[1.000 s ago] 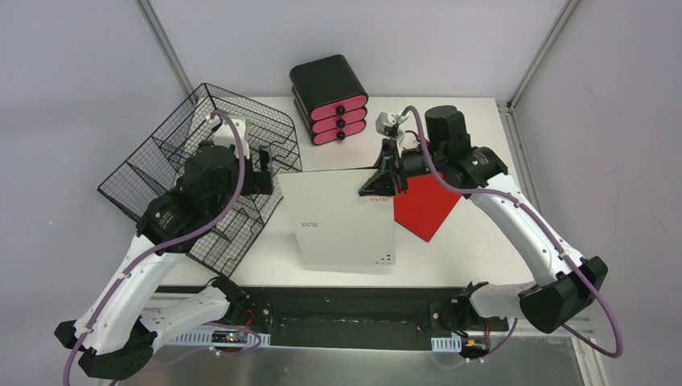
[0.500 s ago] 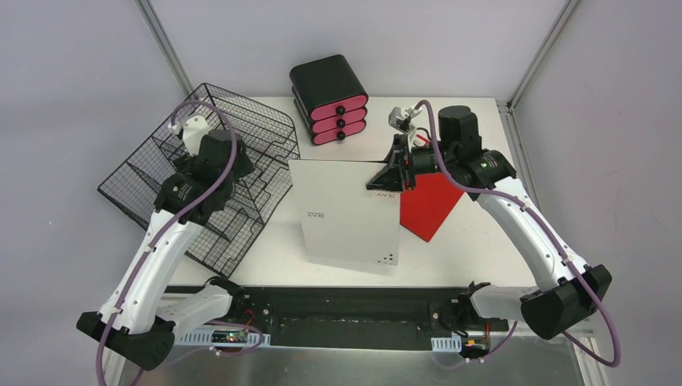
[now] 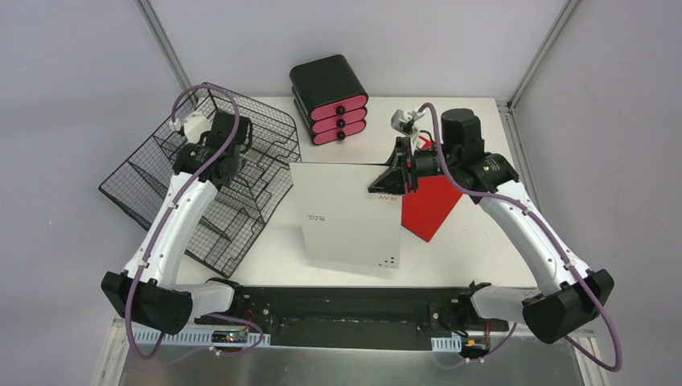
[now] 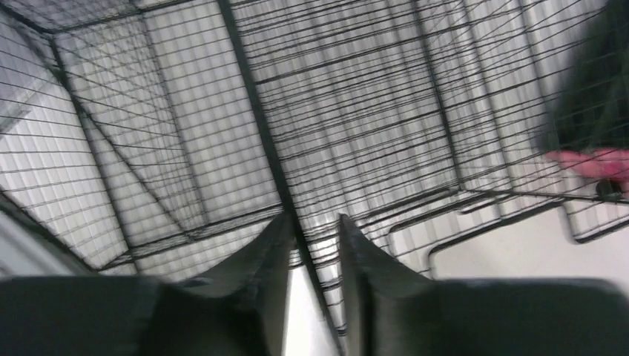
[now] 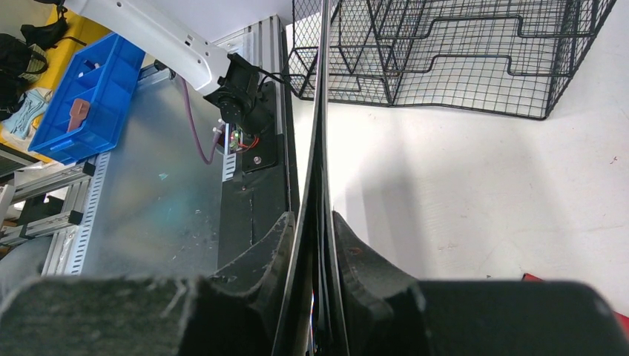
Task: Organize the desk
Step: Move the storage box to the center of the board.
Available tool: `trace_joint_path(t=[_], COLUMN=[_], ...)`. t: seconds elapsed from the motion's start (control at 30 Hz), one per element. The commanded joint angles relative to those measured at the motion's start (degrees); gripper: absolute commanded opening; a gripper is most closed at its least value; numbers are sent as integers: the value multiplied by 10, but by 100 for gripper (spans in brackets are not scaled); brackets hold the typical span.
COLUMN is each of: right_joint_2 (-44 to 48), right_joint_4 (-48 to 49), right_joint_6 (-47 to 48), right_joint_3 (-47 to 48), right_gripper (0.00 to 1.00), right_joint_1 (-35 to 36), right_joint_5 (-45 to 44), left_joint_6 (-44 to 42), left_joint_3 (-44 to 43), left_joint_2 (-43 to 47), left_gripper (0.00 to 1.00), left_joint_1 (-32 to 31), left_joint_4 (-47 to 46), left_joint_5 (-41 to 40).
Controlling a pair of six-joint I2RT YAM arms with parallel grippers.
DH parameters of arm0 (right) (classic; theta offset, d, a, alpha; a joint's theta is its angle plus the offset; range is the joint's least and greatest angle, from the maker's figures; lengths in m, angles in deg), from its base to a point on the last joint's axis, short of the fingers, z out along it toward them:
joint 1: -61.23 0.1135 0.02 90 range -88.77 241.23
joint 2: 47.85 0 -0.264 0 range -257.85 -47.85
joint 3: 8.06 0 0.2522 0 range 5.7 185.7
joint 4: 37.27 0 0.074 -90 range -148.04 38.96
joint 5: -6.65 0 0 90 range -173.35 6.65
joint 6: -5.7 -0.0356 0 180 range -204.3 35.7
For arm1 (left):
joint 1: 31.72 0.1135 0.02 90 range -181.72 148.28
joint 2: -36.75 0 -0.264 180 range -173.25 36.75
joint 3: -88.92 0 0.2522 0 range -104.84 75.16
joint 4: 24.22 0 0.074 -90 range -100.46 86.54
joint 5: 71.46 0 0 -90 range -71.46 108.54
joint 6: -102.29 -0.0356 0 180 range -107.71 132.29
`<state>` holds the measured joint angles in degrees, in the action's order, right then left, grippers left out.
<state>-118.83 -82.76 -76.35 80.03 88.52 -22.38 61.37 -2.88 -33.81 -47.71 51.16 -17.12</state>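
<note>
Right hand (image 5: pixel 311 219) pinches white notebook (image 3: pixel 346 217) at its far edge, mid surface (image 3: pixel 474 241). Left hand (image 4: pixel 311 222), far left, straddles a wire of the wire basket (image 3: pixel 137 177), fingers nearly together; can't tell if gripping.
</note>
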Motion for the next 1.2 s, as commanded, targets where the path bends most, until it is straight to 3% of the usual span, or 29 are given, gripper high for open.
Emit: trace_joint_path(t=[0.0, 0.27, 0.53, 0.9, 1.03, 1.17], right_joint_2=[30, 48, 75, 95, 103, 103], right_joint_4=[37, 25, 7, -71, -102, -145], right_joint_6=[-12, -4, -1, 30, 46, 67], right_joint_3=[6, 13, 25, 62, 70, 83], right_gripper=[0, 0, 0, 0, 0, 0], right_joint_1=[-8, -32, -92, -174, -182, -181], right_joint_5=[34, 35, 57, 100, 106, 118], left_joint_6=[45, 82, 173, 251, 218, 140], left_joint_3=[-14, -39, -69, -92, -100, -83], left_joint_2=[10, 20, -22, -74, -72, -37], left_gripper=[16, 10, 10, 10, 19, 38], left_joint_1=[4, -25, -143, -222, -232, -232], left_joint_4=[9, 8, 6, -40, -58, -93], left_joint_5=[37, 115, 90, 76, 96, 114])
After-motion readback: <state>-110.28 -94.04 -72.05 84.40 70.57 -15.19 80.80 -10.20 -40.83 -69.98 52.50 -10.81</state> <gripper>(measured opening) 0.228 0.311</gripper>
